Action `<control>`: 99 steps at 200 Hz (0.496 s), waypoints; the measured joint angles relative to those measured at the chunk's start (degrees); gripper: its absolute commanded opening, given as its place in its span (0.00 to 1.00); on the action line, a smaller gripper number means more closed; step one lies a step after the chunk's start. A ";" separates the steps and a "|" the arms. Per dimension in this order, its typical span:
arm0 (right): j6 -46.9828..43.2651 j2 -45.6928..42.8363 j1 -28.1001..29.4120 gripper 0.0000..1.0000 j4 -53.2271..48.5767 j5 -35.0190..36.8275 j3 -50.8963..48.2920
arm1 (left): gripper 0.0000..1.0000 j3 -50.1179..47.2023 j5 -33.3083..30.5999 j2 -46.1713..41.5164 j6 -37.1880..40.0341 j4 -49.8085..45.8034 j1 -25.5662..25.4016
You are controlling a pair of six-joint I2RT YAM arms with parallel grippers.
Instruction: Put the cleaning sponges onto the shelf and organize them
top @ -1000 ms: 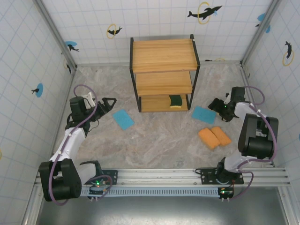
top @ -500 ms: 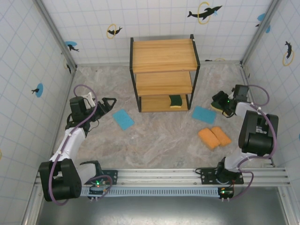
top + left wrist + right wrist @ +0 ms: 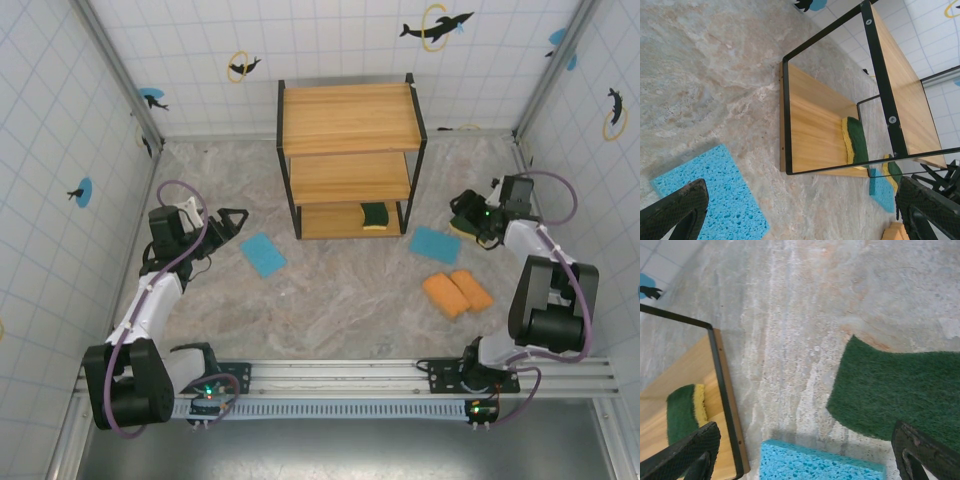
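The shelf stands at the back centre, with one green sponge on its lowest board. One blue sponge lies left of it, and my left gripper hovers open beside that sponge. Another blue sponge lies right of the shelf, with two orange sponges nearer me. My right gripper hangs open just beyond that blue sponge. In the right wrist view a green sponge lies flat on the floor by one finger, and the blue sponge sits below the open gripper.
Tiled walls with dolphin stickers close in the marble floor on three sides. The shelf's black frame rises ahead of the left gripper, with bare floor between. The rail runs along the near edge.
The right arm has stretched out and its gripper has shifted slightly towards the back wall, still open. The left arm and all sponges have stayed put.
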 measured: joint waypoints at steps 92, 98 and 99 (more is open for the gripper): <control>-1.03 5.95 5.92 0.91 -2.54 -0.44 0.15 | 0.97 0.00 -0.11 -0.02 0.00 -0.02 0.00; -1.01 6.27 5.92 0.91 -2.54 -0.39 0.15 | 0.98 0.00 -0.22 -0.02 0.00 -0.04 0.00; -1.01 6.34 5.92 0.91 -2.56 -0.39 0.15 | 0.98 0.00 -0.22 -0.02 0.00 -0.02 0.00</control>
